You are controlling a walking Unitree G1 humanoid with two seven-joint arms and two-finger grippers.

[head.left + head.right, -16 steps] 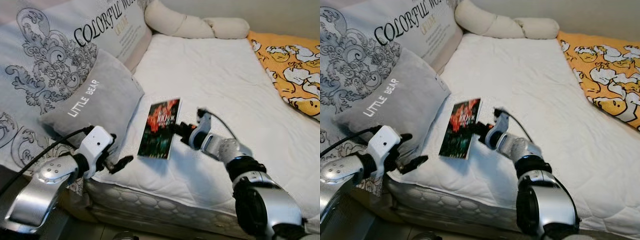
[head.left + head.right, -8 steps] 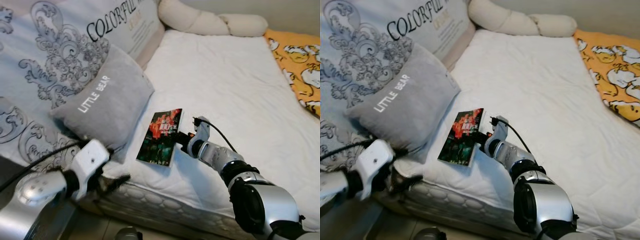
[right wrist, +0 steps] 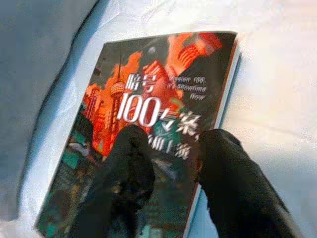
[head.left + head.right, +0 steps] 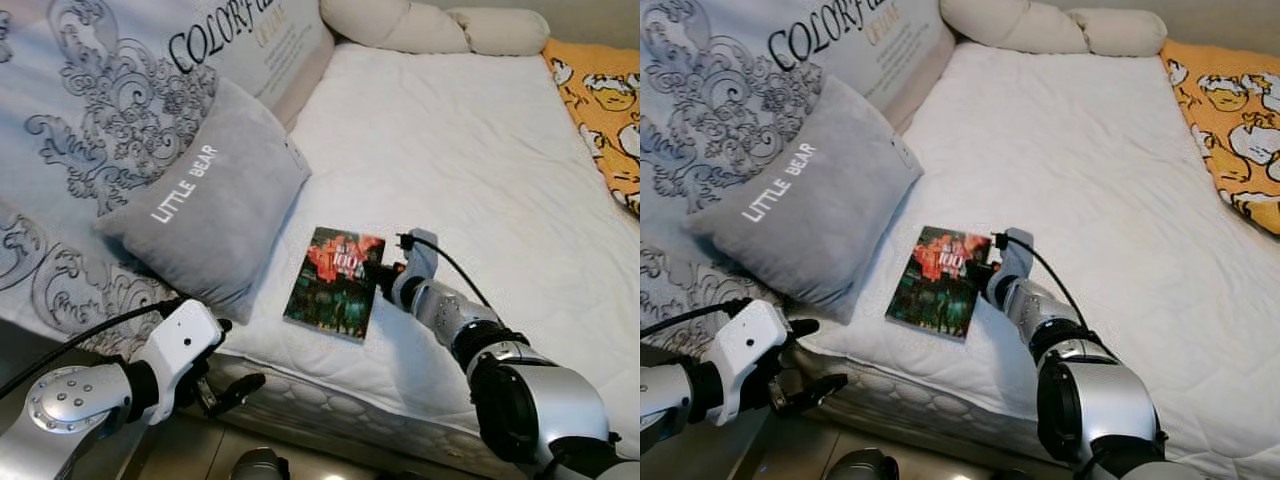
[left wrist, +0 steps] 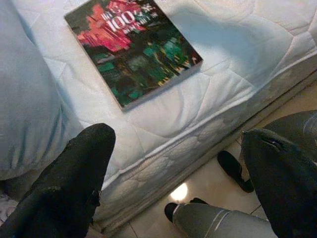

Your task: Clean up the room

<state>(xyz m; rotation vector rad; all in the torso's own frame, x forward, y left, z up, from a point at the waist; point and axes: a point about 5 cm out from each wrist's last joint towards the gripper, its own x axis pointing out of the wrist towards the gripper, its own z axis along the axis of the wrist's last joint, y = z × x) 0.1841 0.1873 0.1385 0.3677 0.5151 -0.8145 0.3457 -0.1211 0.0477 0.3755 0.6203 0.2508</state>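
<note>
Right wrist view: right hand [image 3: 171, 163] fingers slightly apart over book [image 3: 143, 139]; straddle its edge squarely before closing. Left hand [image 5: 173, 173] apart, idle.

Home bedroom, white quilted mattress [image 4: 470, 140], grey cushion [image 4: 205, 225] (lettered "LITTLE BEAR"), cream bolster [image 4: 440, 25]

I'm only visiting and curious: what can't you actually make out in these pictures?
- Book: small cover print, blurred in the right wrist view.
- Right gripper: its fingers hide whether they touch the cover.
- Orange blanket: cut off by the eye views' edge.
- Floor: dark things, unidentifiable.
</note>
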